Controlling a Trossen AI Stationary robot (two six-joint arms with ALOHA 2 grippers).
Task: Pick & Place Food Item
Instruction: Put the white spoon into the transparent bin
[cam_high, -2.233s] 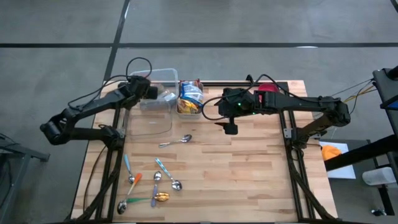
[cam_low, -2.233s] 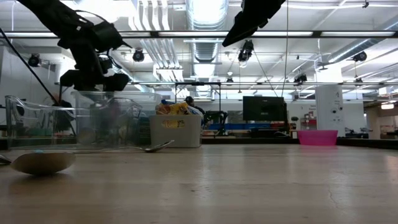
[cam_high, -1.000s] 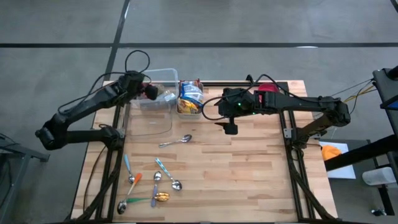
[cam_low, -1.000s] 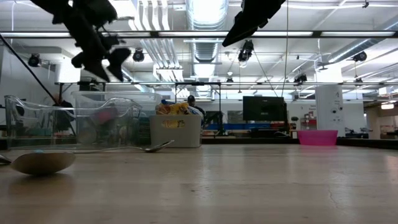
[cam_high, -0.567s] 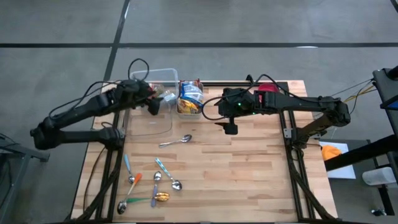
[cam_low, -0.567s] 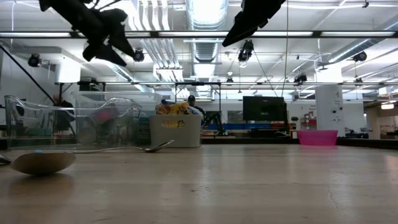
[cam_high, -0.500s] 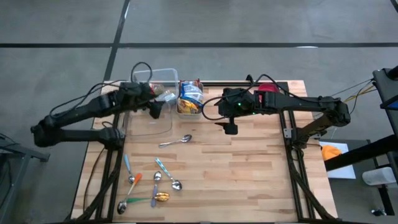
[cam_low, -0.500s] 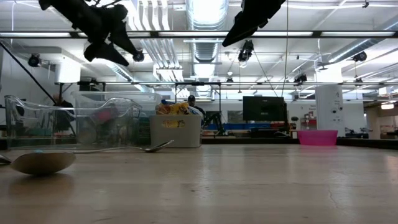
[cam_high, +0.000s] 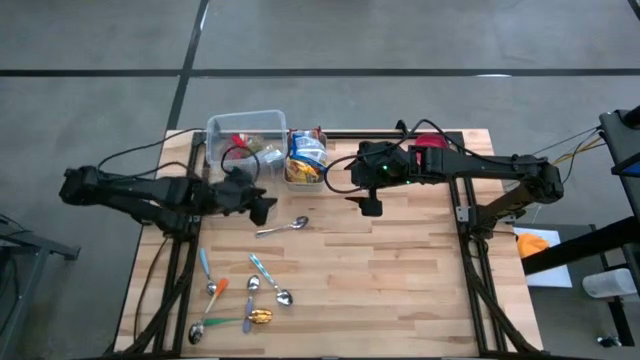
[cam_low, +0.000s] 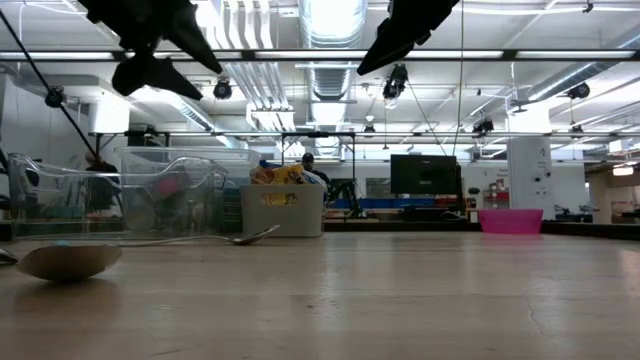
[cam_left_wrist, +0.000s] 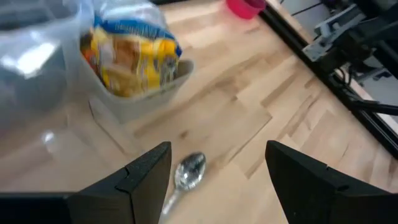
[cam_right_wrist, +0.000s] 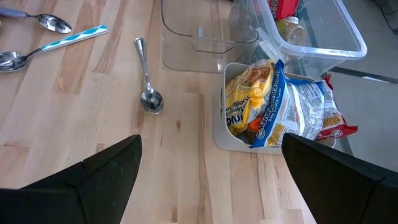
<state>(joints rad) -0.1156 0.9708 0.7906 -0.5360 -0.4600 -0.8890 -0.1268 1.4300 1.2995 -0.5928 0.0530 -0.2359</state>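
Food packets, one of them a yellow-and-blue bag (cam_right_wrist: 267, 102), stand in a small white bin (cam_high: 304, 160) at the table's far side. A clear bin (cam_high: 245, 130) to its left holds a red packet (cam_right_wrist: 287, 7) and other items. My left gripper (cam_high: 265, 210) hangs open high above the table, near a metal spoon (cam_left_wrist: 188, 172) and nearer than both bins; nothing is between its fingers (cam_left_wrist: 146, 177). My right gripper (cam_high: 370, 207) hovers open to the right of the white bin (cam_right_wrist: 227, 127), empty.
A clear lid or tray (cam_high: 240, 195) lies on the table in front of the clear bin. Several spoons (cam_high: 250, 295) lie near the front left. A pink bowl (cam_high: 430, 140) sits at the far right. Bare wood spreads across the middle and right.
My left gripper has swung from above the clear bin toward the table's near edge and slightly right, turning as it went, and now hangs near the metal spoon. Its fingers stay open and empty. My right arm has kept still.
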